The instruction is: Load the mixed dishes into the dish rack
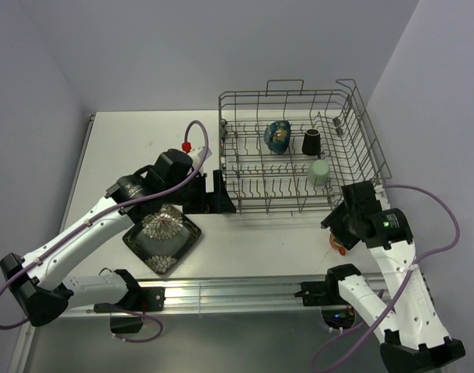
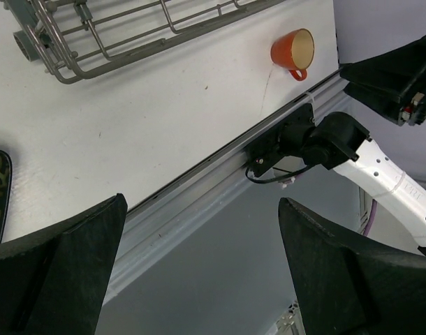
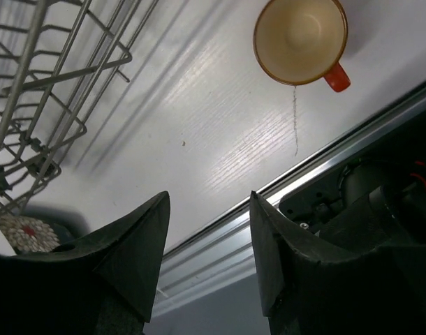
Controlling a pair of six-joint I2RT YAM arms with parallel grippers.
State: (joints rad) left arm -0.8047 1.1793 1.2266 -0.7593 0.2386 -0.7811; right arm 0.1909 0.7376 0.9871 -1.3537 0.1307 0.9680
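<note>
The grey wire dish rack (image 1: 361, 132) stands at the back right. Inside it are a dark bowl (image 1: 277, 136), a small brown cup (image 1: 311, 141) and a pale green cup (image 1: 319, 172). The dark square plate (image 1: 163, 235) with its silvery leaf pattern lies on the table, left of the rack. A small orange cup (image 3: 300, 38) sits upright near the front edge and is mostly hidden under the right arm in the top view. My right gripper (image 3: 209, 199) hovers just short of it, open and empty. My left gripper (image 2: 201, 202) is wide open and empty beside the rack's near left corner (image 2: 59, 66).
An aluminium rail (image 1: 237, 291) runs along the table's front edge, with both arm bases bolted to it. Purple cables (image 1: 196, 136) loop off each arm. Walls close in behind and to the right of the rack. White tabletop (image 1: 276, 241) lies between plate and orange cup.
</note>
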